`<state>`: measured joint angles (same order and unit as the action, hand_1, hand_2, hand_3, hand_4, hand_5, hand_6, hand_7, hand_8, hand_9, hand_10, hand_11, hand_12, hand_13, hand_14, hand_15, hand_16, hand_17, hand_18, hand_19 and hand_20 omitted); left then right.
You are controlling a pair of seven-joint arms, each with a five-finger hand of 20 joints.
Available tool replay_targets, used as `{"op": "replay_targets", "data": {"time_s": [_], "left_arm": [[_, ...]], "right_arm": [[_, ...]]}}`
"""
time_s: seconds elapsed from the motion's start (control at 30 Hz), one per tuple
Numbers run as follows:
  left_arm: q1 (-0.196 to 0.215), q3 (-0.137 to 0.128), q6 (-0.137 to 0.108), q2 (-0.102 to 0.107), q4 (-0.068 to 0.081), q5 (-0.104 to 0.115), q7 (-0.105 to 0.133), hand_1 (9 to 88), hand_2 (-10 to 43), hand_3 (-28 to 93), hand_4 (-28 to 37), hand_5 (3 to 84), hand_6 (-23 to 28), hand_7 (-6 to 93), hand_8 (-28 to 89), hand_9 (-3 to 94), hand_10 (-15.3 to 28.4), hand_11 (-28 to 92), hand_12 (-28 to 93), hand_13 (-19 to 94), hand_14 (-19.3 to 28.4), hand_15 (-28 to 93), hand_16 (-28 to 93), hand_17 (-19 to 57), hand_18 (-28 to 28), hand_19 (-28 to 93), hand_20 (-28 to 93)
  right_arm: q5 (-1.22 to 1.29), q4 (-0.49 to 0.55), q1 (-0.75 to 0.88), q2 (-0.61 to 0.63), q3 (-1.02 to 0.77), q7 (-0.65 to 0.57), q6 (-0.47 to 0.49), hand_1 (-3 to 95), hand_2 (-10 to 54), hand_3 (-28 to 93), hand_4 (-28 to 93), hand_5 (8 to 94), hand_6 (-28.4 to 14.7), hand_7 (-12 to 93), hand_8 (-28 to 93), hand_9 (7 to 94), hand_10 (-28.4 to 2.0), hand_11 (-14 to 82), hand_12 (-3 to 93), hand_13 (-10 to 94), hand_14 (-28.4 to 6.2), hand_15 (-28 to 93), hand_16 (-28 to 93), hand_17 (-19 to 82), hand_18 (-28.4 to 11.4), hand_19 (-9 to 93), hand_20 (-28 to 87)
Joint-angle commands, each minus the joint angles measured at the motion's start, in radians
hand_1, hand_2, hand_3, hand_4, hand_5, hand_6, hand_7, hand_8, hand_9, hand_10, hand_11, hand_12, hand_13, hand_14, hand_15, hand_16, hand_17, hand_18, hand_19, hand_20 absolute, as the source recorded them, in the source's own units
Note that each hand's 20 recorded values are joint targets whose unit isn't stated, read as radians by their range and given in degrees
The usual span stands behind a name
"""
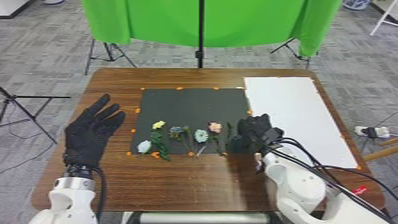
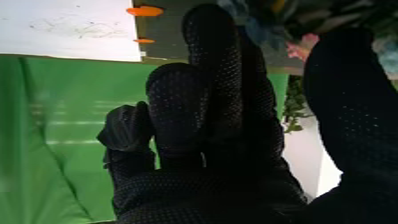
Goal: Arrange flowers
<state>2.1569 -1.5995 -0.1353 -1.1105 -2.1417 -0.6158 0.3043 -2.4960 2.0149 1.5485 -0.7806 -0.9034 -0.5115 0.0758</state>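
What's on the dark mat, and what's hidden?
Mat: flowers near its front edge, including yellow, pale blue-green and peach blooms. The right hand covers part of its right edge; whatever is under there can't be seen.

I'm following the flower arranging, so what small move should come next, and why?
Probably ease the black-gloved right hand further open and lift it away: in the wrist view its thumb stands apart from its fingers, and bluish-green foliage shows right by the fingertips.
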Motion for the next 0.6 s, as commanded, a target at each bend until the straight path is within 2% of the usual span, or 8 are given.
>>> {"op": "replay_targets", "data": {"time_s": [0.03,0.23,0.27,0.37,0.43,0.47,0.53,0.6], "left_arm": [[0.005,-0.016,0.023,-0.028,0.024,-0.015,-0.037,23.3,6.1,79,-24.7,40.0,9.4,13.5,-10,35.8,20.0,25,12,26,27.8,54,-8,-7.2,28.4,53,23],[-0.006,-0.023,0.045,-0.027,0.037,-0.022,-0.037,22.4,6.2,79,-26.3,41.0,8.4,12.1,-10,35.5,19.4,23,12,26,27.8,53,-8,-7.4,28.4,52,22],[-0.015,-0.027,0.058,-0.034,0.042,-0.029,-0.050,22.3,6.2,79,-26.6,41.0,8.2,11.8,-9,35.3,19.3,23,12,26,27.6,52,-8,-7.5,28.4,51,22],[-0.040,-0.018,0.059,-0.033,0.055,-0.035,-0.060,21.7,6.3,79,-27.4,40.6,7.3,11.1,-9,34.9,18.6,21,11,26,26.9,49,-7,-7.7,28.4,50,21],[-0.063,-0.006,0.054,-0.027,0.072,-0.038,-0.069,21.5,6.4,79,-27.7,40.4,7.2,10.9,-9,34.8,18.5,20,11,26,26.5,48,-7,-7.8,28.4,50,20],[-0.069,-0.009,0.049,-0.040,0.076,-0.049,-0.095,21.5,6.4,79,-27.9,40.3,7.2,10.9,-9,34.7,18.4,20,11,26,26.4,48,-7,-7.8,28.4,50,20],[-0.068,-0.003,0.035,-0.036,0.075,-0.057,-0.087,21.5,6.5,79,-28.0,40.2,7.2,10.8,-9,34.7,18.3,20,11,26,26.3,47,-7,-7.9,28.4,50,20],[-0.060,0.000,0.039,-0.030,0.071,-0.042,-0.072,21.3,6.5,79,-28.1,40.0,7.3,10.9,-9,34.8,18.4,20,12,26,26.2,47,-6,-8.0,28.4,50,19]], "right_arm": [[0.301,0.090,0.079,-0.027,-0.182,-0.068,-0.037,32.5,-9.5,72,-28,66.9,0.8,15,-13,76.5,-12.0,31.7,16.7,62,-11.1,77,15,22,-24.1,90,57],[0.760,0.110,0.171,-0.125,-0.427,0.031,-0.097,27.4,-6.5,75,-28,61.3,-0.3,15,-13,67.6,-14.5,23.4,13.9,54,-14.3,58,8,15,-23.0,75,47],[0.849,0.105,0.190,-0.146,-0.468,0.059,-0.089,26.0,-4.5,75,-28,60.1,-0.4,15,-13,65.9,-14.9,22.2,13.8,53,-15.1,54,9,14,-22.6,72,43],[1.222,0.087,0.220,-0.222,-0.568,0.066,-0.087,22.8,0.6,77,-28,56.4,-0.3,14,-13,59.1,-15.7,17.1,12.7,48,-17.9,42,9,11,-21.7,65,34],[1.509,0.086,0.228,-0.284,-0.623,-0.008,-0.177,21.4,3.4,77,-28,54.8,-0.1,14,-13,57.2,-16.0,15.8,12.3,46,-18.8,39,9,10,-21.5,63,32],[1.589,0.075,0.231,-0.291,-0.620,0.033,-0.224,21.1,6.0,76,-28,54.3,-0.3,14,-13,56.8,-16.3,15.5,12.2,46,-19.4,39,9,10,-21.7,63,31],[1.656,0.062,0.240,-0.288,-0.616,0.112,-0.244,20.4,7.2,76,-28,52.5,-0.1,13,-13,55.1,-17.2,14.7,11.9,44,-20.5,37,9,9,-22.8,60,28],[1.646,0.060,0.255,-0.288,-0.610,0.175,-0.271,19.7,7.4,77,-28,50.4,0.5,13,-13,52.7,-16.8,13.4,11.5,41,-20.9,33,9,7,-22.8,57,25]]}}
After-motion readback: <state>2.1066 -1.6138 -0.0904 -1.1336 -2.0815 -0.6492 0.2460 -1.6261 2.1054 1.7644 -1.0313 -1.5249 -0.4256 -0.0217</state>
